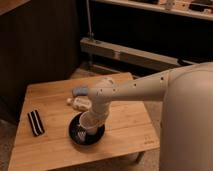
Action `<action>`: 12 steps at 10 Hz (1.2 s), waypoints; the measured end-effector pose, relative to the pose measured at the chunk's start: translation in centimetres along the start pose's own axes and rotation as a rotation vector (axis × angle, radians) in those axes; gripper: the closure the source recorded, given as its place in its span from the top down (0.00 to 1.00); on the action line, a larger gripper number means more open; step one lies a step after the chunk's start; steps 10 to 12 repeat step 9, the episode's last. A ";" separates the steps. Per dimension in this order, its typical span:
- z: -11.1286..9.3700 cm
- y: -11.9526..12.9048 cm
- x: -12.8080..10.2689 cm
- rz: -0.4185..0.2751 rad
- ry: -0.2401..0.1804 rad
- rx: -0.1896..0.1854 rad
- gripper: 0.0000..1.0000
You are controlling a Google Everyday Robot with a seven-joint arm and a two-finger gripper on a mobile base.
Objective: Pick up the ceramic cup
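The ceramic cup (88,124) is a small pale round cup standing on the round black plate (75,136), near the front middle of the wooden table (125,125). My gripper (93,120) reaches down from the white arm (135,92), which comes in from the right. It is right at the cup, over the plate, and hides part of the cup's rim. I cannot see how it stands against the cup's wall.
A clear plastic bottle with a white cap (77,103) lies just behind the plate, with a blue object (80,91) beside it. A black striped object (35,122) lies at the table's left. Dark shelving and a metal rail (130,52) stand behind.
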 end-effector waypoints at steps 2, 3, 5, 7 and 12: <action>-2.1 0.1 -0.8 0.012 -0.015 -0.099 0.00; -4.5 0.6 -1.4 0.003 -0.031 -0.165 0.00; -8.3 0.7 -2.6 -0.010 -0.063 -0.239 0.00; -11.4 1.4 -3.9 -0.050 -0.093 -0.295 0.00; -11.9 1.2 -4.2 -0.053 -0.099 -0.303 0.00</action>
